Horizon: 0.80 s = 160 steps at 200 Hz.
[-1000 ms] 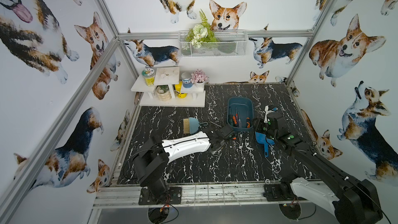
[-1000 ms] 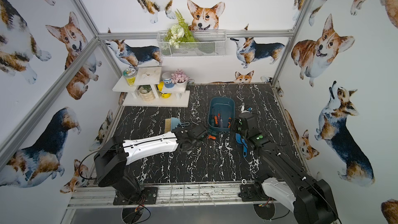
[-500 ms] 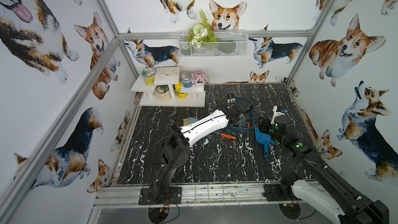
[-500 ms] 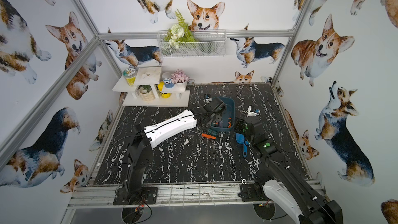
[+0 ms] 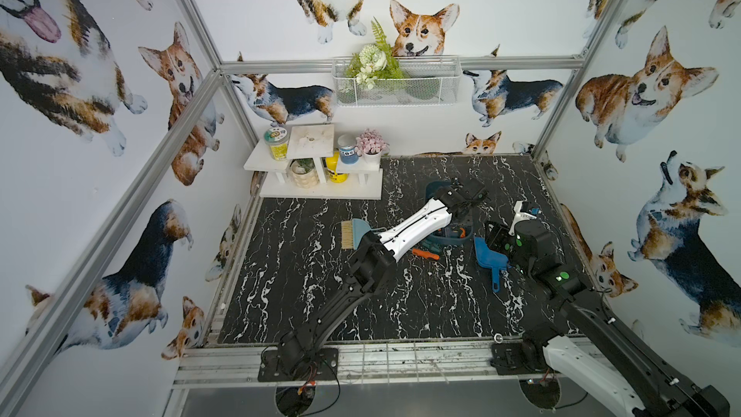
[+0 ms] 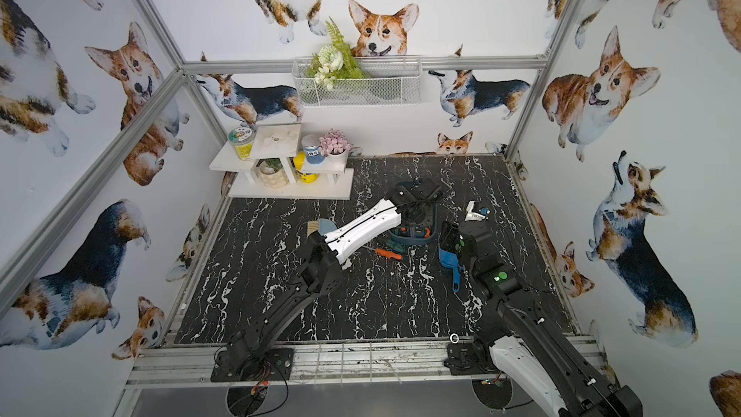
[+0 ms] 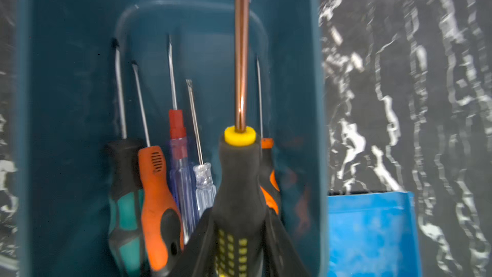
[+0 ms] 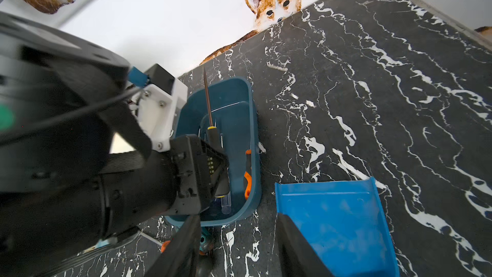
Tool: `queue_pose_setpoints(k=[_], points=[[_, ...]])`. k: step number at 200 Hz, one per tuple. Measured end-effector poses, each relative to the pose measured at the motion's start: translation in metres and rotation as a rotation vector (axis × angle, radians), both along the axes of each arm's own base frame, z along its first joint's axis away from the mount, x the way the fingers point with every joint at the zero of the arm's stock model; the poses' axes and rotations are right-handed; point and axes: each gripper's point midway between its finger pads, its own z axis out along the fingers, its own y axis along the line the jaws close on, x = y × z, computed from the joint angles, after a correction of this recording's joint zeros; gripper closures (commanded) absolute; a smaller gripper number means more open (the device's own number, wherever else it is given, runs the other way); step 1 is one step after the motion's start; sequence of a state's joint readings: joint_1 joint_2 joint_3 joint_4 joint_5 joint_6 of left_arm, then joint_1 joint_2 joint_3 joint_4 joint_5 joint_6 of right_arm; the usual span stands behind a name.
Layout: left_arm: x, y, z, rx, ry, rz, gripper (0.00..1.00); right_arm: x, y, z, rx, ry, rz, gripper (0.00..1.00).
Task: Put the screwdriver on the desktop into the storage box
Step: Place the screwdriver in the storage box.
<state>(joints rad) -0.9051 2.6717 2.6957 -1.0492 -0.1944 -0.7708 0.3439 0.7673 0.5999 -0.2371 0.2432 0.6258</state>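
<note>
My left gripper (image 7: 239, 226) is shut on the black-and-yellow handle of a screwdriver (image 7: 241, 171) with a copper shaft. It hangs over the teal storage box (image 7: 66, 81), shaft pointing toward the far wall. Several screwdrivers (image 7: 157, 190) lie inside. The right wrist view shows the same grip (image 8: 213, 137) above the box (image 8: 250, 118). Another orange-handled screwdriver (image 5: 426, 253) (image 6: 388, 253) lies on the black marble desktop (image 5: 320, 294) just in front of the box (image 5: 457, 239) (image 6: 415, 239). My right gripper (image 8: 239, 251) stands open and empty between the box and a dustpan.
A blue dustpan (image 5: 489, 259) (image 8: 335, 222) lies right of the box. A brush (image 5: 355, 232) sits left of it, under my left arm. A white tiered shelf (image 5: 320, 188) with jars stands at the back left. A small white camera mount sits on my right arm.
My left arm has swung from the front of the desktop up over the storage box, carrying the black-and-yellow screwdriver. My right arm has drawn back a little toward the right.
</note>
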Motion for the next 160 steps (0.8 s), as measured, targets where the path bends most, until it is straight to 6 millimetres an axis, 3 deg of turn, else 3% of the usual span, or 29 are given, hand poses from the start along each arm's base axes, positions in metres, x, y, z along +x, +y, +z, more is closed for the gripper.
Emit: queue_pose_setpoints(k=[21, 39, 96, 116, 160], points=[[-0.005, 0.003, -0.020, 0.031, 0.046, -0.005, 0.81, 0.000, -0.001, -0.001, -0.004, 0.002, -0.006, 0.48], [-0.007, 0.006, -0.029, 0.046, 0.068, -0.007, 0.68, 0.000, -0.001, -0.003, -0.005, 0.007, -0.007, 0.48], [-0.005, 0.008, -0.025, 0.036, 0.072, -0.002, 0.47, -0.001, -0.003, -0.001, -0.007, 0.007, -0.014, 0.48], [-0.001, 0.009, -0.001, 0.009, 0.040, 0.003, 0.43, 0.000, -0.003, 0.005, -0.005, -0.003, -0.017, 0.48], [0.008, 0.020, 0.098, -0.096, -0.115, 0.048, 0.42, 0.004, 0.004, 0.012, -0.012, -0.009, 0.021, 0.49]])
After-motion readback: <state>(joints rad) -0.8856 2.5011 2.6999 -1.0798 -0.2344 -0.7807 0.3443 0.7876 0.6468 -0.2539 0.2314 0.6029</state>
